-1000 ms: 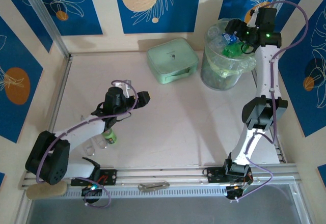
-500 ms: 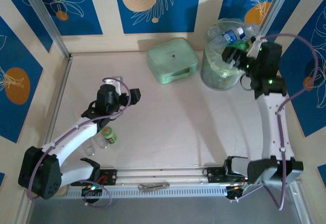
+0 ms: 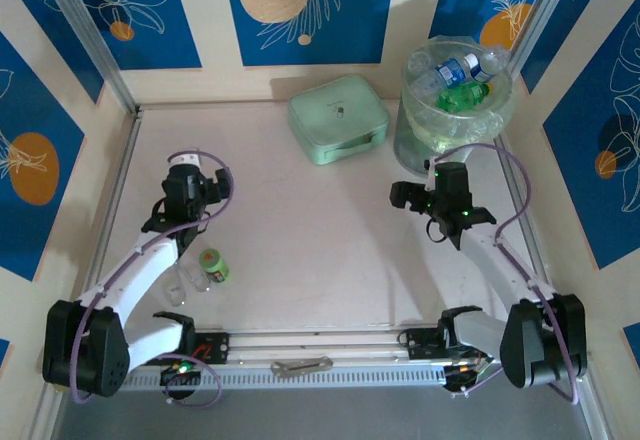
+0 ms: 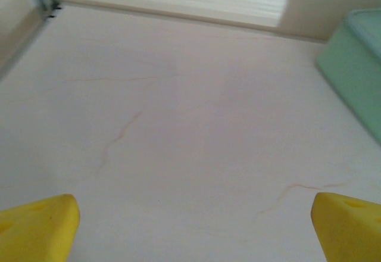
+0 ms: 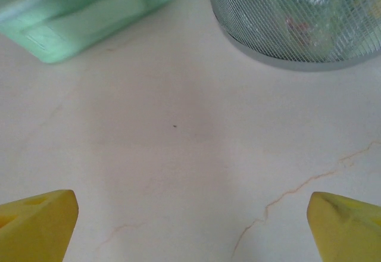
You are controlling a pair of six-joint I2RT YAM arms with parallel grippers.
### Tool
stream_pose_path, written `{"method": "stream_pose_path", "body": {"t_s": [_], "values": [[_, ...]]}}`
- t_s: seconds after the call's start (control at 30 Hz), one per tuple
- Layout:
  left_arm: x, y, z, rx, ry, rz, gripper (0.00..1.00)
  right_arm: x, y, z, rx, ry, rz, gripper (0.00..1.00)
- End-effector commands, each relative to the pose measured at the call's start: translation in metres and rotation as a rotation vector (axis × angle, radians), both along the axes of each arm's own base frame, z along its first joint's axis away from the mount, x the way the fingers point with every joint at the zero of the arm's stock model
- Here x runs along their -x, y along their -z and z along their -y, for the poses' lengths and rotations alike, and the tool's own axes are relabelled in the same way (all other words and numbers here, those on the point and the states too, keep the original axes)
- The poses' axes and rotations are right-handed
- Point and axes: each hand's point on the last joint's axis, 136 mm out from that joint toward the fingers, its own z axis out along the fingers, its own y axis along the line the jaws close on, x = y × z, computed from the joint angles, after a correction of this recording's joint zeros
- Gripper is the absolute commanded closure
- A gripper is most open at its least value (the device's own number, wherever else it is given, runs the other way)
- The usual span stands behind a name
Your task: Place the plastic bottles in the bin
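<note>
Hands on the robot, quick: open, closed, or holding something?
Left hand: open, holding nothing.
Right hand: open, holding nothing.

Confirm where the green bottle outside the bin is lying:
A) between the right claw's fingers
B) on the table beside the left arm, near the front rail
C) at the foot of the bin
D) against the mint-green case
B: the green bottle lies on the table next to the left arm, well away from the mint-green case and the bin.

- The bin [image 3: 412, 138], tall, round, translucent and bag-lined, is stood far right; blue-labelled and green bottles [image 3: 455, 68] are piled inside.
- A green bottle [image 3: 213, 265] and a clear bottle [image 3: 188, 282] are seen side by side, near left.
</note>
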Motion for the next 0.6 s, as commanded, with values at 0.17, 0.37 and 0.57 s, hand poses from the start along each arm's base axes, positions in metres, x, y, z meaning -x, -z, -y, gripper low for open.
{"method": "stream_pose_path", "body": {"t_s": [0.17,0.37,0.57], "values": [[0.008,0.014,-0.042,-0.183,-0.168,0.010,0.01,-0.045,0.002,0.028,0.154,0.074,0.205,0.01],[-0.002,0.032,-0.043,-0.277,-0.143,0.039,0.01,-0.065,0.012,0.041,0.152,0.094,0.255,0.00],[-0.015,0.045,-0.035,-0.322,-0.089,0.112,0.01,-0.065,0.023,0.041,0.174,0.084,0.311,0.01]]}}
